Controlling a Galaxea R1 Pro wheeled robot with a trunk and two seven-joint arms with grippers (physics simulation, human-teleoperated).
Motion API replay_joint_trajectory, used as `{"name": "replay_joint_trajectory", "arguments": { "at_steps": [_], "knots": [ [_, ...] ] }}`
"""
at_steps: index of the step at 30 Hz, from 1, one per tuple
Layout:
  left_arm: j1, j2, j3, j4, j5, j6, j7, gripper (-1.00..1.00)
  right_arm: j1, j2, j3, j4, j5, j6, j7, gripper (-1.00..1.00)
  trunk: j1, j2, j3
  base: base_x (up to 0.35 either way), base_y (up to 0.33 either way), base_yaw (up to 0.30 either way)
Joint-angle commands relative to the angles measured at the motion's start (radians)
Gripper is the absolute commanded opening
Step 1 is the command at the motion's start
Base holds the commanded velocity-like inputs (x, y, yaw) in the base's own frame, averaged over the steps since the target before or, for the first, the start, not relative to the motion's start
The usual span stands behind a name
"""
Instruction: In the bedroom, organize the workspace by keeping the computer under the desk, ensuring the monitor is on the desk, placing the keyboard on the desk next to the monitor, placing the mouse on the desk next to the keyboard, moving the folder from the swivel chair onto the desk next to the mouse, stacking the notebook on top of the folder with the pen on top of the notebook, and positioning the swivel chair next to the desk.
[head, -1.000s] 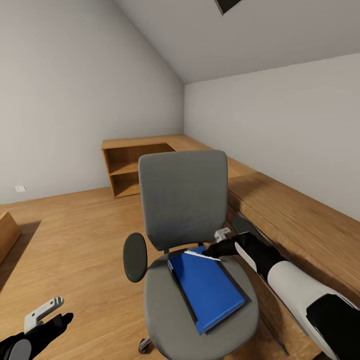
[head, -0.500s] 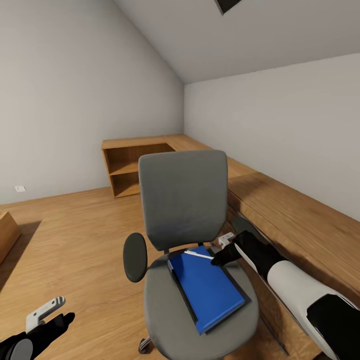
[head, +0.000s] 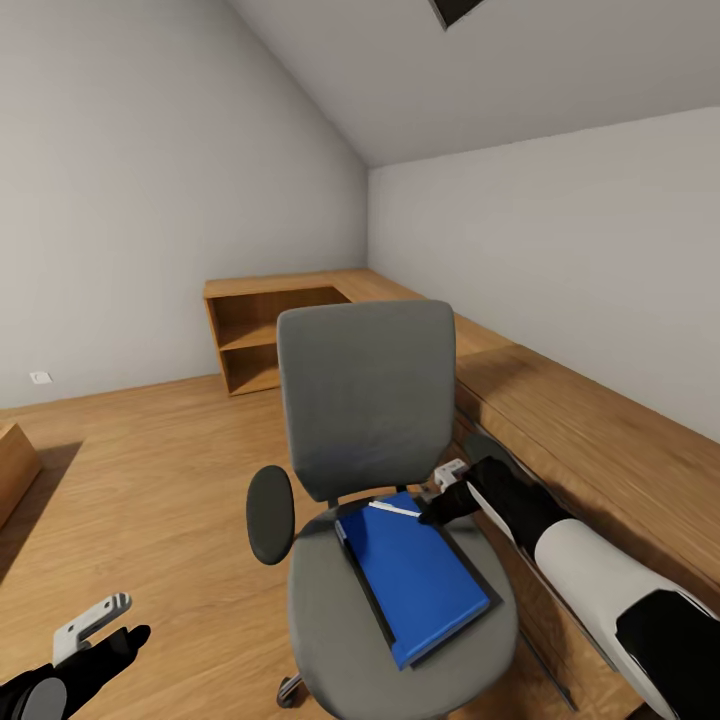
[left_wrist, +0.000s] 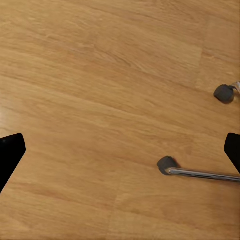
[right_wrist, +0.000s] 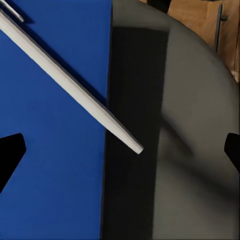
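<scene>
**A:** Where's the pen (right_wrist: 70, 82)?

**B:** Lying on the folder (head: 415, 575), its tip past the blue edge and over the dark shadow (right_wrist: 132, 150) beneath. It sits between my right fingers (right_wrist: 120, 150), which are spread wide and gripping nothing.

**A:** How would you take it?

**B:** I'd lower straight down, turn the wrist so the fingers close across the thin shaft, and pinch near its middle so it won't tip.

**A:** Left side?

**B:** Left fingers (left_wrist: 120, 155) also spread, empty, over bare floor (left_wrist: 100, 75) near the chair's casters.

**A:** What's holding what?

**B:** The chair (head: 330, 620) seat carries the folder and pen; the wooden counter (head: 590, 430) beyond looks bare.
</scene>
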Motion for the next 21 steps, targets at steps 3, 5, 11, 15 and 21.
{"name": "replay_joint_trajectory", "arguments": {
  "at_steps": [3, 5, 11, 15, 21],
  "knots": [
    [-0.001, 0.000, 0.000, -0.001, 0.011, 0.004, 0.008, 1.00, -0.001, -0.001, 0.004, -0.022, -0.011, 0.006, -0.005, 1.00, 0.000, 0.000, -0.001, 0.000, 0.000, 0.000],
    [-0.001, 0.000, 0.000, -0.001, 0.011, 0.004, 0.008, 1.00, -0.001, -0.001, 0.001, -0.040, -0.014, 0.009, -0.005, 1.00, 0.000, 0.000, -0.001, 0.000, 0.000, 0.000],
    [-0.001, -0.001, 0.000, -0.001, 0.011, 0.004, 0.008, 1.00, -0.001, 0.002, 0.003, -0.062, -0.014, 0.013, -0.007, 1.00, 0.000, 0.000, -0.001, 0.000, 0.000, 0.000],
    [-0.001, -0.001, 0.000, -0.001, 0.011, 0.004, 0.008, 1.00, -0.001, 0.001, 0.006, -0.064, -0.012, 0.014, -0.007, 1.00, 0.000, 0.000, -0.001, 0.000, 0.000, 0.000],
    [-0.001, -0.001, 0.000, -0.001, 0.011, 0.004, 0.008, 1.00, -0.001, 0.001, 0.006, -0.065, -0.010, 0.011, -0.007, 1.00, 0.000, 0.000, -0.002, 0.000, 0.000, 0.013]
  ]
}}
